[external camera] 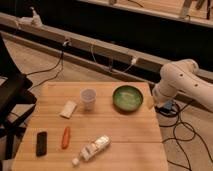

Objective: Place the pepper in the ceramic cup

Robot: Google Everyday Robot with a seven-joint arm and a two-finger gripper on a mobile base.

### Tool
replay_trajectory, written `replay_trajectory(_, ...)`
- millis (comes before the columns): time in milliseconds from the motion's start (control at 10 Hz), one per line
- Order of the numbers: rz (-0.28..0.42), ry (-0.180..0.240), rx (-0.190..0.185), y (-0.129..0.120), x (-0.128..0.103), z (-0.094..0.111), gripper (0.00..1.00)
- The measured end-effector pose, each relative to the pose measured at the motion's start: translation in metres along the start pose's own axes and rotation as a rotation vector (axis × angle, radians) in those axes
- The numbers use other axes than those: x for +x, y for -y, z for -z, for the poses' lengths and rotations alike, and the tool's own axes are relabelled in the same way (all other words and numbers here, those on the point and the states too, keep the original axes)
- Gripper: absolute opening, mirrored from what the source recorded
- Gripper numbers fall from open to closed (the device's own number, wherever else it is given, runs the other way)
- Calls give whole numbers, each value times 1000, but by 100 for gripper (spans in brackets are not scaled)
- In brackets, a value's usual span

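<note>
The pepper [65, 137] is a small orange-red tapered piece lying on the wooden table [130, 135], at its front left. The ceramic cup [88, 99] is pale greyish-white and stands upright near the table's back middle, well behind the pepper. My white arm [180, 80] reaches in from the right. Its gripper [151, 102] hangs at the table's right edge, just right of the green bowl, far from both the pepper and the cup. Nothing shows in the gripper.
A wide green bowl [127, 98] stands right of the cup. A black bar [41, 143] lies left of the pepper, a white tube [92, 148] to its right, and a small white packet [68, 108] left of the cup. A black chair [12, 100] stands at the left. Cables lie on the floor.
</note>
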Motion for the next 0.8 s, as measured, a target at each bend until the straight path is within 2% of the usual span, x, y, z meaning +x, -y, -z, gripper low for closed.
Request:
replay_trajectory(200, -15, -2, -6, -14, -18, -2, 57)
replay_trajectory(400, -1, -17, -44, -23, -23, -10, 76)
replay_trajectory(600, 25, -41, -96, -50, -19, -18, 80)
replay_trajectory(800, 63, -59, -148, -97, -15, -25, 80)
